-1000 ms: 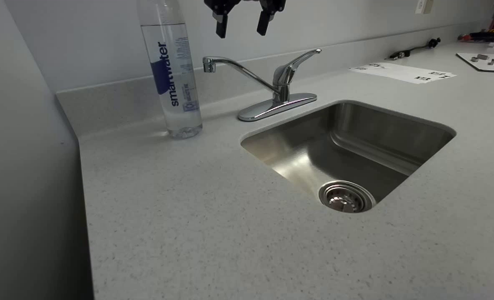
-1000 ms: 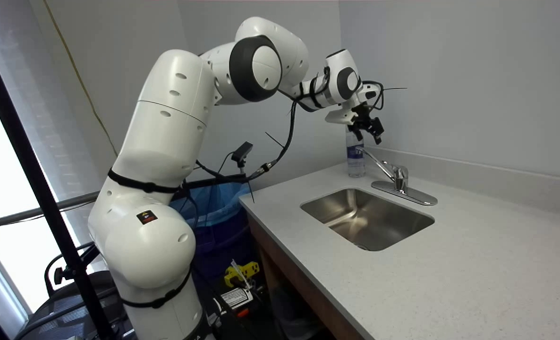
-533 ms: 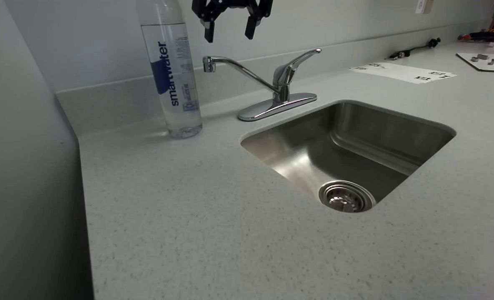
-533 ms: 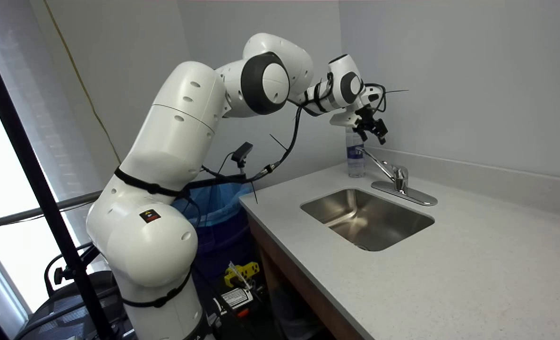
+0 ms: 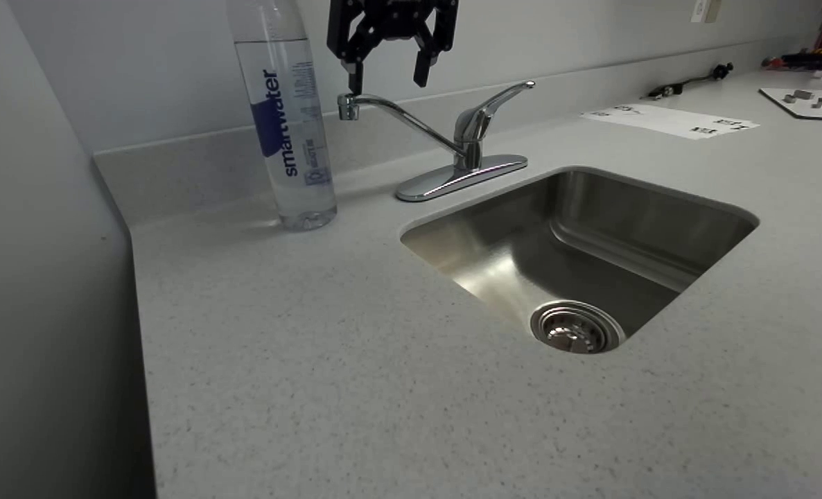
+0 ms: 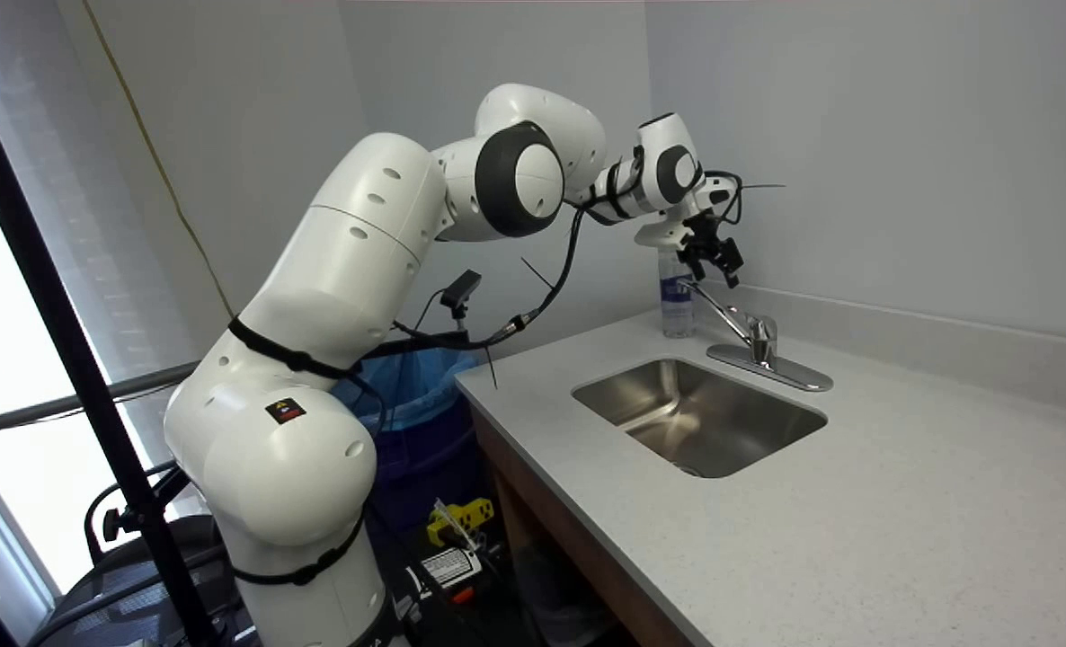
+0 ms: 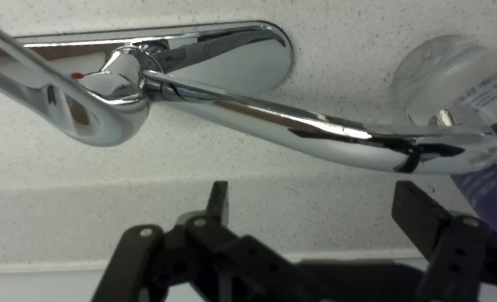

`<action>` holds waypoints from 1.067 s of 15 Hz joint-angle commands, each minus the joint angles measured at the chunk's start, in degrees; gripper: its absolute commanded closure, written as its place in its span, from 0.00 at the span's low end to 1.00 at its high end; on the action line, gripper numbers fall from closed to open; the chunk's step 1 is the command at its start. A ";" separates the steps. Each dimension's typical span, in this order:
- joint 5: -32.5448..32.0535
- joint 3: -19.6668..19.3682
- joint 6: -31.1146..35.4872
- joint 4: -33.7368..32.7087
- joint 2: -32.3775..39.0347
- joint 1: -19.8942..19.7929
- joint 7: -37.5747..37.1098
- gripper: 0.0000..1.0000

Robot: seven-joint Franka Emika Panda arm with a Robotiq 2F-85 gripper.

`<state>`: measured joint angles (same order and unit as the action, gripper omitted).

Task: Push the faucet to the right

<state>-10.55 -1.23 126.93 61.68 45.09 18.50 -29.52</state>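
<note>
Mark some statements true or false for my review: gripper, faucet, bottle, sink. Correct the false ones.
1. The gripper has its jaws open. True.
2. The spout of the faucet reaches toward the bottle. True.
3. The bottle lies on its side. False: it stands upright on the counter.
4. The lever handle points toward the bottle. False: it slants up and away.
5. The sink has a drain in its bottom. True.
6. The faucet stands inside the sink. False: it stands between the sink and the backsplash.
</note>
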 commanded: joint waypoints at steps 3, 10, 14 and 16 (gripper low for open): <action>2.88 -0.08 -6.67 -7.33 4.18 0.29 -0.43 0.00; 5.00 1.57 -10.11 -6.92 3.14 -0.76 0.69 0.00; 5.88 1.61 -11.56 -4.65 1.55 -0.92 0.74 0.00; 5.79 1.70 -11.53 -2.86 0.15 -0.76 1.34 0.00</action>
<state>-6.17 -0.91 118.47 56.43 47.45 18.00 -29.59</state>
